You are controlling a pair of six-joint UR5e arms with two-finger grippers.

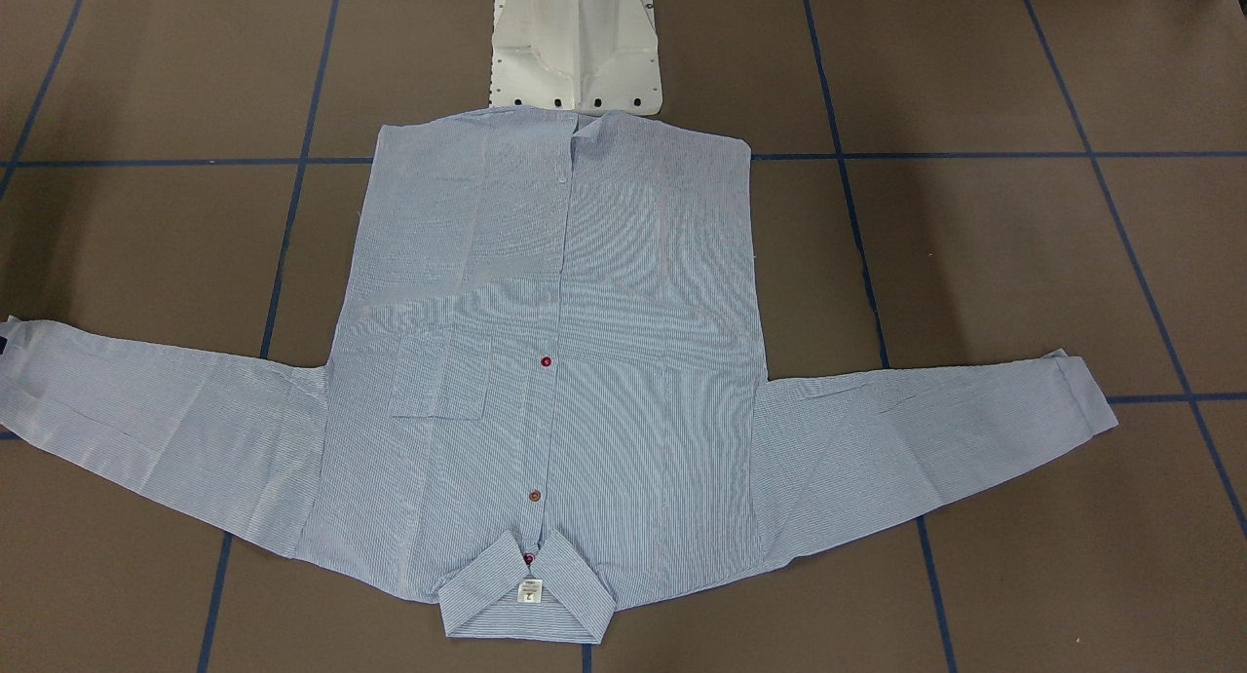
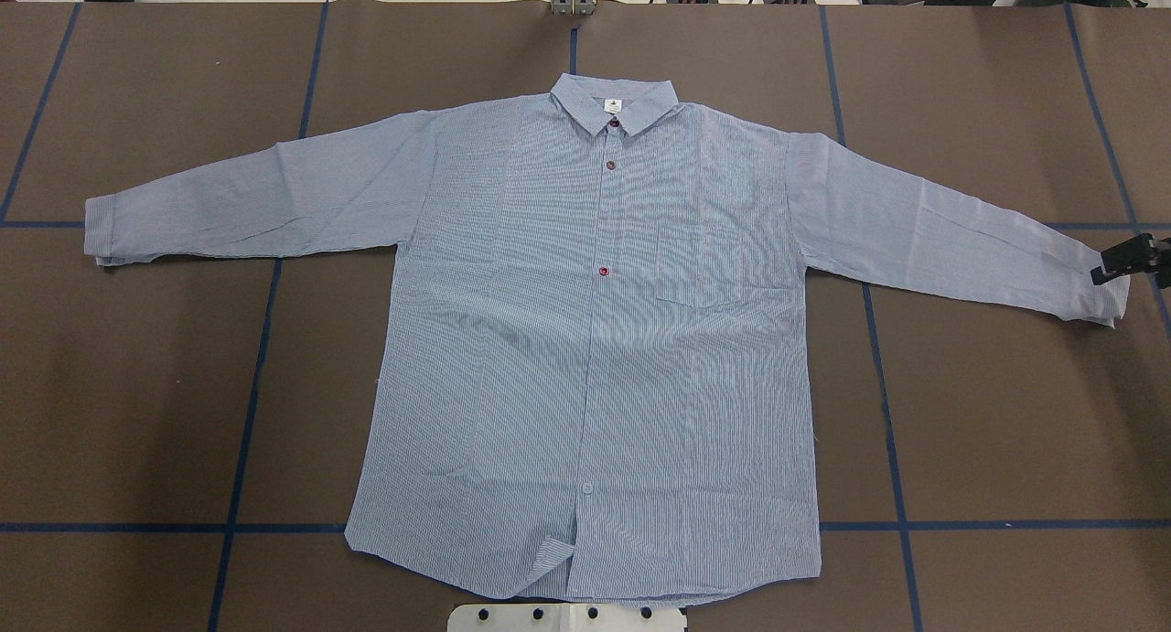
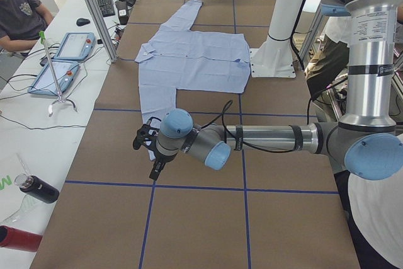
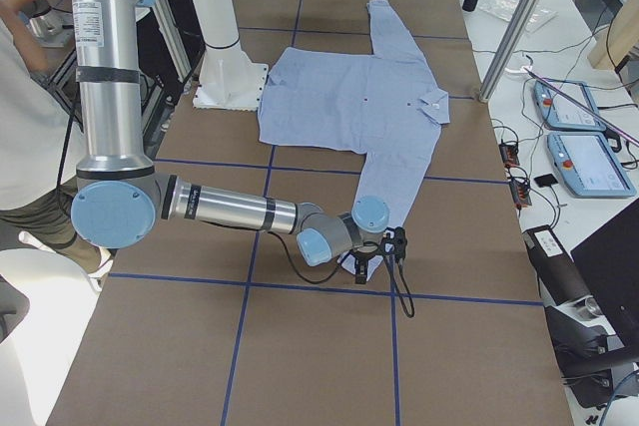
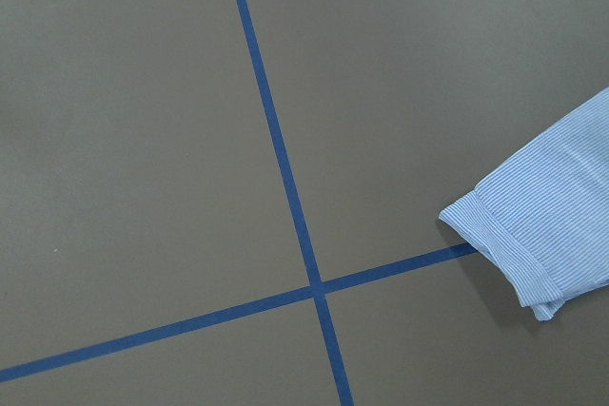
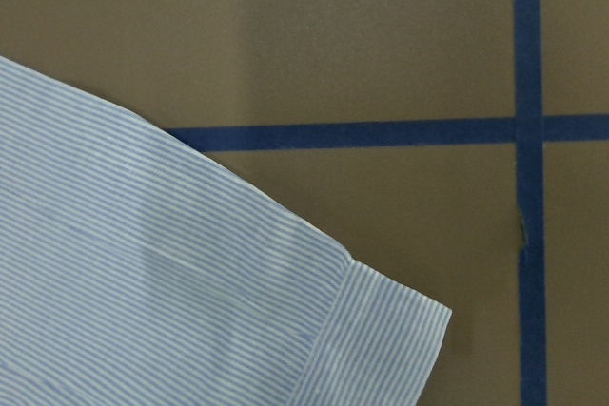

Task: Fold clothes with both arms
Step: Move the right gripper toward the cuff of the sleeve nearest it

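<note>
The light blue-and-white striped shirt (image 2: 595, 339) lies flat and face up on the brown table, both sleeves spread out and the collar (image 1: 526, 590) at the far side from the robot. It also shows in the side views (image 3: 195, 61) (image 4: 359, 97). My right gripper (image 2: 1121, 259) is low at the cuff of the sleeve on my right (image 6: 381, 330). It also shows in the exterior right view (image 4: 387, 246), and it is open. My left gripper (image 3: 150, 155) hangs raised beside the other cuff (image 5: 514, 235). It is open.
The white pedestal base (image 1: 575, 45) stands at the shirt's hem. Blue tape lines (image 2: 256, 358) cross the table. A side bench holds teach pendants (image 3: 63, 61) and bottles (image 3: 38, 188), with an operator (image 3: 19, 11) seated there. A metal post (image 3: 94, 11) stands at the table edge.
</note>
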